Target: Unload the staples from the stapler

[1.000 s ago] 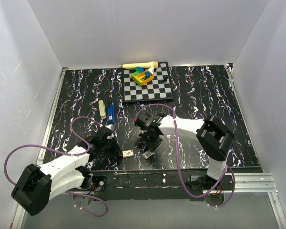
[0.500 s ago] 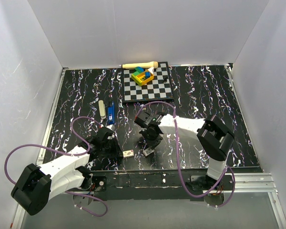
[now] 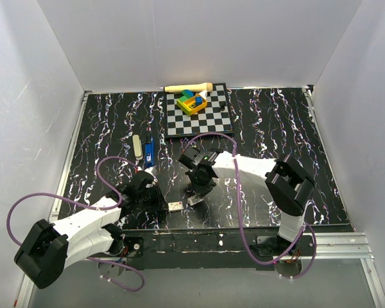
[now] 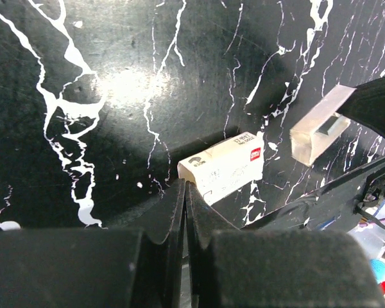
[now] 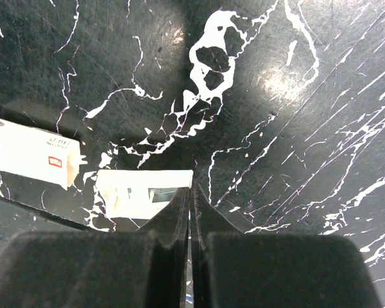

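Left gripper (image 4: 185, 186) and right gripper (image 5: 191, 189) are sitting pinched shut; small white box (image 3: 150, 152) is lying beyond the left one; it should be opening wide before reaching.

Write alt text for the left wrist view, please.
The left tool, fingers pressed together, points at a small white cardboard box with a red label on the black marbled table. To the right of the box lies an open white tray.

Bright overhead light, glossy glare
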Controlling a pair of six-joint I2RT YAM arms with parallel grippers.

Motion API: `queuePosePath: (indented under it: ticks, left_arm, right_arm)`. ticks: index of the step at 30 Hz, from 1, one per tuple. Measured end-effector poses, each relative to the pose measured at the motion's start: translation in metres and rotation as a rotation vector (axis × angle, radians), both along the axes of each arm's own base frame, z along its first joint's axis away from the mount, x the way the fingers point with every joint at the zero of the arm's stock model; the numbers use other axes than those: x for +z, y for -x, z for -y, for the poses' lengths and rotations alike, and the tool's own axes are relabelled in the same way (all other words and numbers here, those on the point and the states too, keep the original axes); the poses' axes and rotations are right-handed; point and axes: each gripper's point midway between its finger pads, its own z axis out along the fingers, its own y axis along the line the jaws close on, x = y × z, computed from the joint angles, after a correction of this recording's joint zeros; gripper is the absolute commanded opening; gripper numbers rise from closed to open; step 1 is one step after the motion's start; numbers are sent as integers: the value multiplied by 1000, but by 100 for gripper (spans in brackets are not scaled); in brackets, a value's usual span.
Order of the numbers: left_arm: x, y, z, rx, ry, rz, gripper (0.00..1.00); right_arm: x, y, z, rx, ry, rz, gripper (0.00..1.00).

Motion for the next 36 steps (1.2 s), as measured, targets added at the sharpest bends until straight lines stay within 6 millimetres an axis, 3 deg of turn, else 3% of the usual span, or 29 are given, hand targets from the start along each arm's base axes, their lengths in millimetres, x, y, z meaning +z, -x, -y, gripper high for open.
queuePosePath:
  ticks: [24, 36]
  left_arm:
    - [-4, 6, 18, -34, 21, -17, 0]
    - [-6, 6, 24, -46, 30, -14, 0]
  right_arm:
    - [-10, 1, 3, -79, 70, -5, 1]
    - [-15, 0, -6, -84, 87, -1, 1]
